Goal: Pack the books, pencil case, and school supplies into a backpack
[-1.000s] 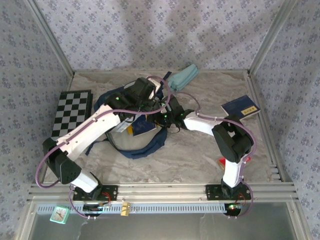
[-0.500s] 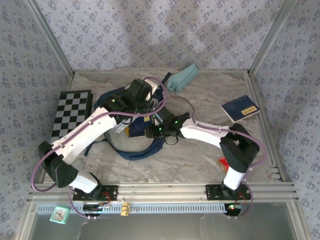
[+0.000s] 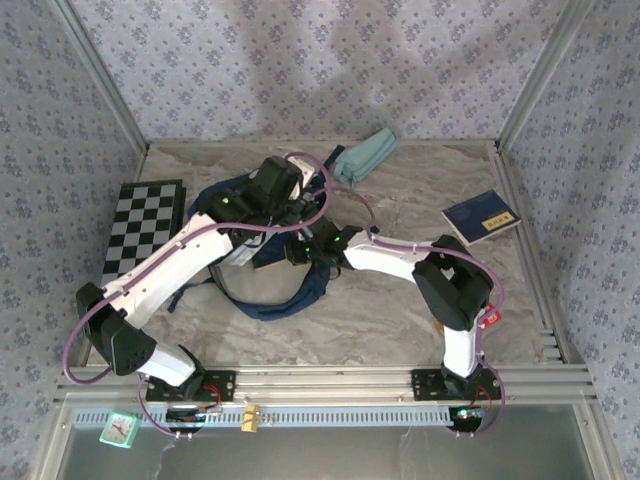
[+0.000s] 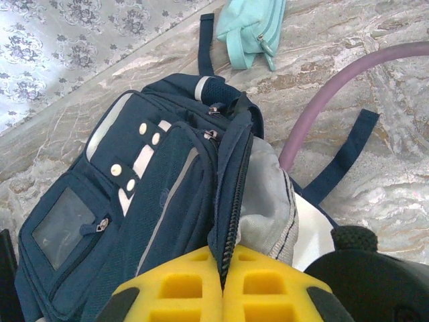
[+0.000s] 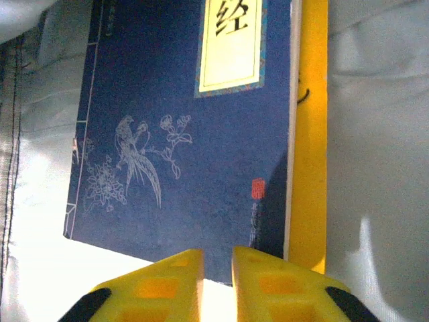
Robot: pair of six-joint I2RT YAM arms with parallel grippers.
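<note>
The backpack [image 4: 154, 194] lies on the table [image 3: 380, 320] left of centre, w/ its main compartment held open. The L gripper [image 4: 223, 258] has its jaws pressed together on the zip-edged rim of that opening, pinching the fabric (grey lining [image 4: 268, 201] shows just beside the pinch). Inside the compartment, against the pale lining, a navy book [image 5: 181, 134] w/ a yellow title label and white bird-and-flower drawing lies flat on top of a yellow book [image 5: 310, 134], whose edge sticks out along one side. The R gripper [image 5: 218, 258] reaches into the opening, tips right at the navy book's near edge. Its jaws are nearly together w/ a narrow slit between; can't tell if they nip anything. Not in the bag: a second navy book [image 3: 480, 217] lies flat on the table's right side, well apart from the backpack. The pencil case [image 3: 365, 157] lies at the far edge, near the bag's top end but not touching. The red packet [image 3: 490, 319] sits by the R arm's base, partly hidden by the arm. A checkered board [image 3: 145, 228] lies on the left, beside the bag.
</note>
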